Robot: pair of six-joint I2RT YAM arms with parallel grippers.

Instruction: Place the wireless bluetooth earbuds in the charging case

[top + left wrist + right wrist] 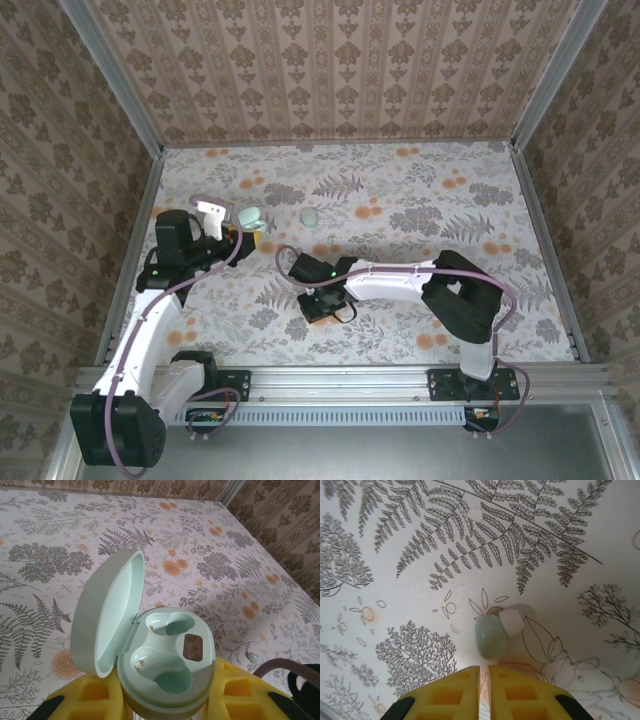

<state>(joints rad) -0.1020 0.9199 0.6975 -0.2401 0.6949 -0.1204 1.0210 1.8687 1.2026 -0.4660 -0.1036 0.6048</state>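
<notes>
The task had barely got under way. The left gripper [236, 230] had its yellow fingers [82, 700] clamped on either side of the mint-green charging case [167, 667], holding it above the floral tablecloth [400, 190] at the left side of the table. The case's lid [105, 617] stood hinged wide open. Both moulded sockets lay bare: the far socket [172, 625] and the near socket [160, 672] each showed their small gold contacts and no earbud inside. So the case was open and presented, but neither insertion had been made. One earbud [310, 217] lay loose on the cloth just right of the held case. The left wrist view also caught a small pale earbud on the cloth well beyond the case, probably the same one. The other earbud [491, 636], mint with a whitish tip [512, 622], rested on the cloth just ahead of the right gripper [484, 687]. That gripper pointed down near the middle of the table, its yellow pads [445, 695] drawn almost together with only a thin slit between them and nothing caught there. The earbud sat beyond the fingertips, apart from them, not in a grasp. By my judgement everything was left to do: pick up each earbud, carry it to the case and seat it.
</notes>
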